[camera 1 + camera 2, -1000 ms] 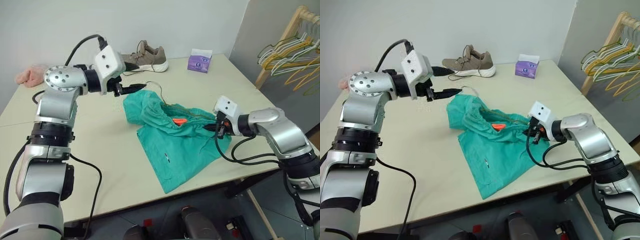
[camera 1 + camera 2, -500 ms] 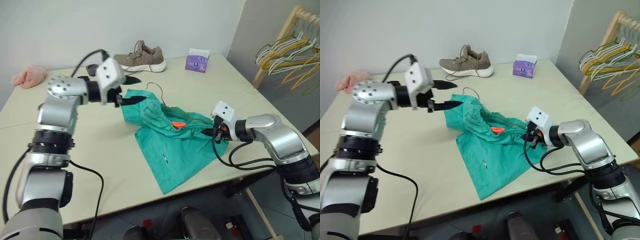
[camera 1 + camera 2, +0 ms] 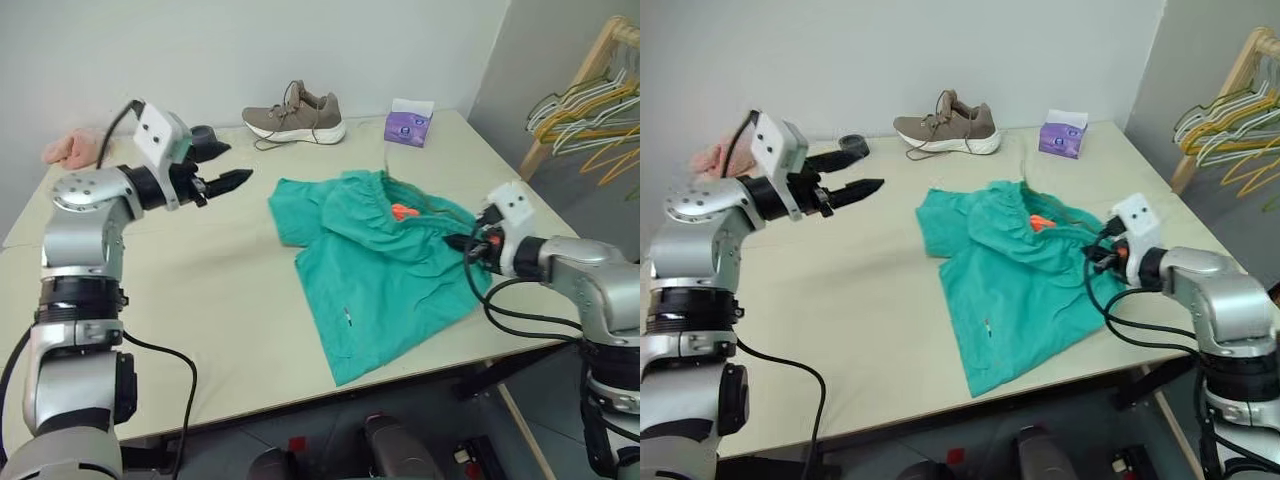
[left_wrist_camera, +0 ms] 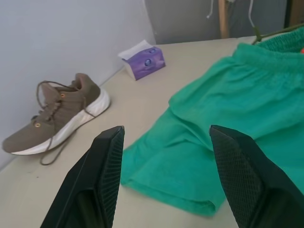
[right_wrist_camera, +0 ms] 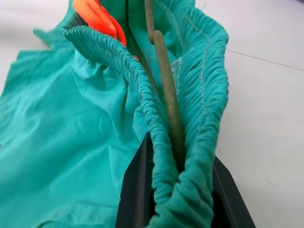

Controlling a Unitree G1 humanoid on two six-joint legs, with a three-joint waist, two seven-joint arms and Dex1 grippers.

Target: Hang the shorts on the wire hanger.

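The left tool (image 3: 222,166) hangs released, left of the shorts (image 3: 385,260), free to help. The teal shorts lie spread on the beige bench (image 3: 200,300), the wire hanger (image 5: 164,85) threaded inside their waistband. At the shorts' right edge, the right tool (image 5: 178,190) clenches waistband and wire together, likely to keep them aligned. Behind the shorts sit a sneaker (image 3: 295,112) and tissue box (image 3: 408,122).

Bare tabletop (image 3: 200,290): open passage beside the shorts (image 3: 385,270).
Far edge: shoe (image 3: 295,112), tissue box (image 3: 408,123) obstruct.
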